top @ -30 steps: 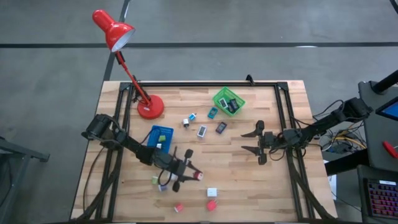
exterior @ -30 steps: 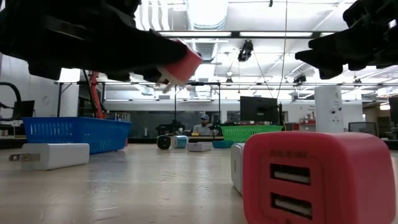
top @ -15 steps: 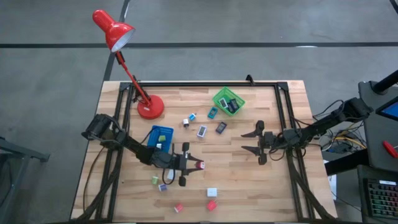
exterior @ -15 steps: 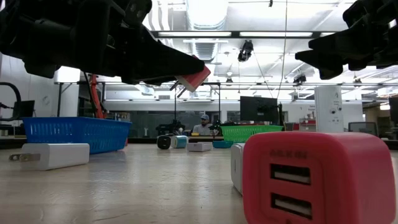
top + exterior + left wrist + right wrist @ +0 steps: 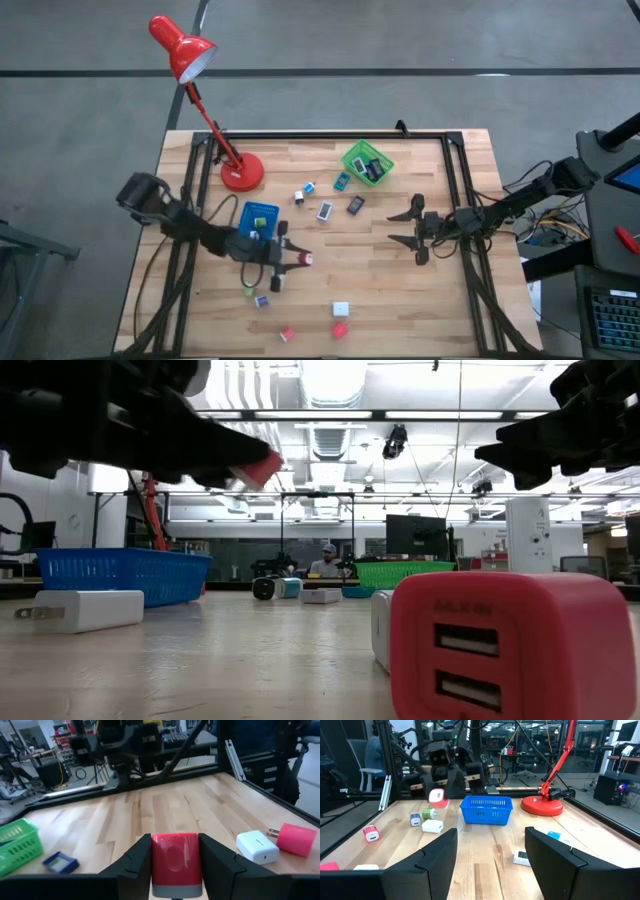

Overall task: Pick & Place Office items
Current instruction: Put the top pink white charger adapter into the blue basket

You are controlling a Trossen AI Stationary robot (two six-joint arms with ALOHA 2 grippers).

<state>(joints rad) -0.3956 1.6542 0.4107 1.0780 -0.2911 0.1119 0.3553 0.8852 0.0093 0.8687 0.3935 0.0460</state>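
- We see the left gripper (image 5: 296, 259) clamped on a small red cube-like plug block (image 5: 175, 863), lifted above the wooden table (image 5: 400, 290) just beside the blue plastic mesh tray (image 5: 259, 219).
- We find the right gripper (image 5: 412, 229) hovering empty over the table's right half, jaws parted.

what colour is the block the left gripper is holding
Red with a grey base, clearest in the left wrist view: block in left gripper.

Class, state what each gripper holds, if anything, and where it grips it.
Left gripper holds a red charger block by its two opposite sides. Right gripper holds nothing.
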